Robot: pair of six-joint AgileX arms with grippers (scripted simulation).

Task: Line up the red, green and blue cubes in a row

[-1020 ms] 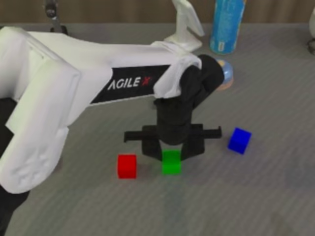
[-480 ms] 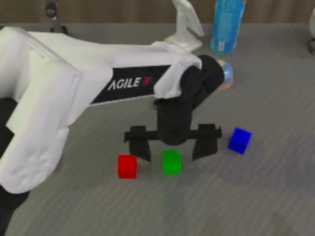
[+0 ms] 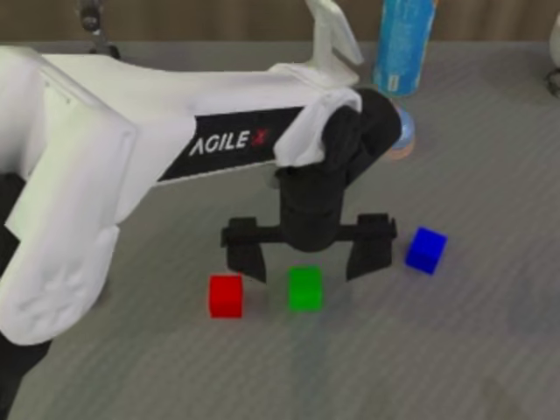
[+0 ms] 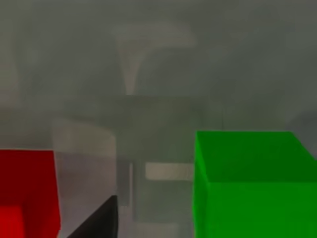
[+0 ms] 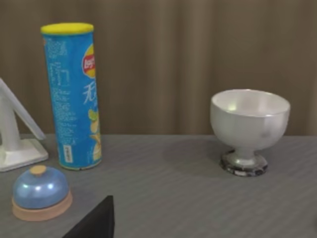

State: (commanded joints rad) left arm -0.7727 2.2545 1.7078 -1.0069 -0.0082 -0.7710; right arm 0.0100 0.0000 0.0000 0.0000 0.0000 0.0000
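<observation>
Matte black left gripper (image 3: pixel 306 260) spread above glossy green cube (image 3: pixel 304 288), ribbed table (image 3: pixel 472 341)

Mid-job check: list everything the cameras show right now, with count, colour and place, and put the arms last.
red cube: 1, bright red, front of the table, leftmost of the three
green cube: 1, bright green, right of the red one, free on the table
blue cube: 1, deep blue, right of the green one, slightly farther back
bell: 1, blue dome on a tan base, back centre
chips can: 1, blue with yellow lid, upright at the back
white stand: 1, white, left of the can
goblet bowl: 1, white, dark foot, right wrist view
table: 1, grey
left gripper: 1, black, open above the green cube
right gripper: 1, black, only a finger tip in view, bottom of the right wrist view
</observation>
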